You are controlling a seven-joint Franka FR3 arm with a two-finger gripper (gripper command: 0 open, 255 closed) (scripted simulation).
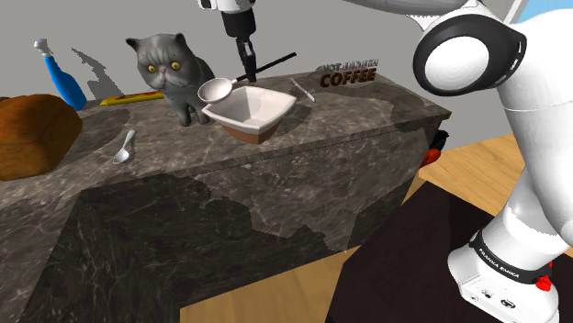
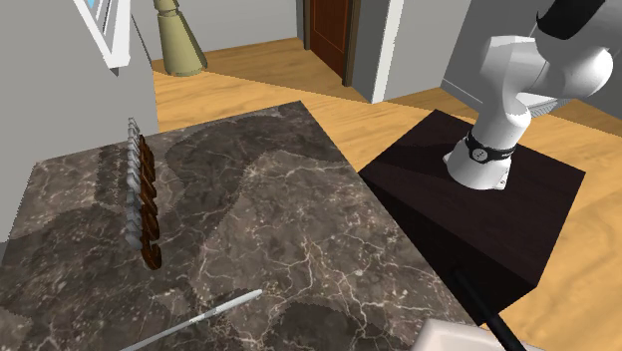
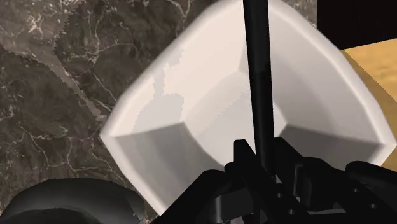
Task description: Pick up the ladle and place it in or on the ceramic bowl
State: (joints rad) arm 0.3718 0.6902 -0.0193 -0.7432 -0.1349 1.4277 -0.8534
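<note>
The ladle has a silver scoop (image 1: 216,89) and a long black handle (image 1: 275,61). My gripper (image 1: 246,72) is shut on the handle partway along and holds the ladle over the white bowl (image 1: 250,110), which has a brown underside and stands on the dark marble counter (image 1: 303,165). The scoop hangs just above the bowl's rim on the cat's side. In the wrist view the handle (image 3: 257,76) runs out from the gripper (image 3: 259,167) across the bowl's white inside (image 3: 210,108). The second exterior view catches the handle's end (image 2: 488,314) and a corner of the bowl (image 2: 454,339).
A grey cat figurine (image 1: 170,66) sits to the left of the bowl. A white spoon (image 1: 124,147), a bread loaf (image 1: 32,133) and a blue spray bottle (image 1: 60,75) lie toward the shoulder view's left. A COFFEE sign (image 1: 347,75) and a thin utensil (image 1: 301,89) are on the right.
</note>
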